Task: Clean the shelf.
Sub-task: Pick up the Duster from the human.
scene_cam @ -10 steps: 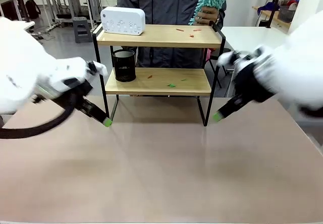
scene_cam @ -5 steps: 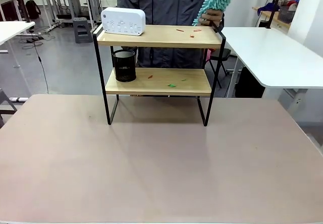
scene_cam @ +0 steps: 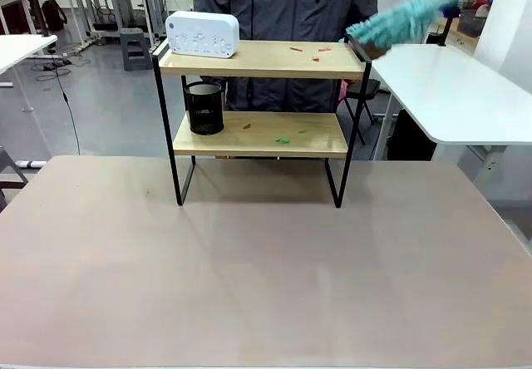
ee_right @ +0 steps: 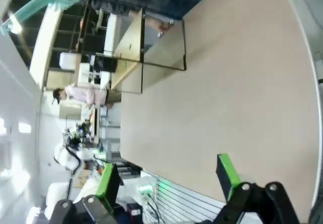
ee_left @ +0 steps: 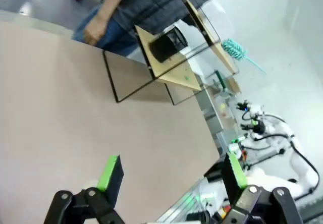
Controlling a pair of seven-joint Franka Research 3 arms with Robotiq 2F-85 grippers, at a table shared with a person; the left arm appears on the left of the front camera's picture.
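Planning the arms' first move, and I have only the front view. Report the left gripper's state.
Observer: In the left wrist view the left gripper is open, its fingers wide apart with nothing between them.
Operator: Now the right one.
Observer: The right gripper is open as well, and nothing sits between its fingers.
Operator: Next, give me the person's hand that the shelf hides from me.
Observer: In the left wrist view that hand hangs at the person's side, past the table's far edge and apart from the shelf.
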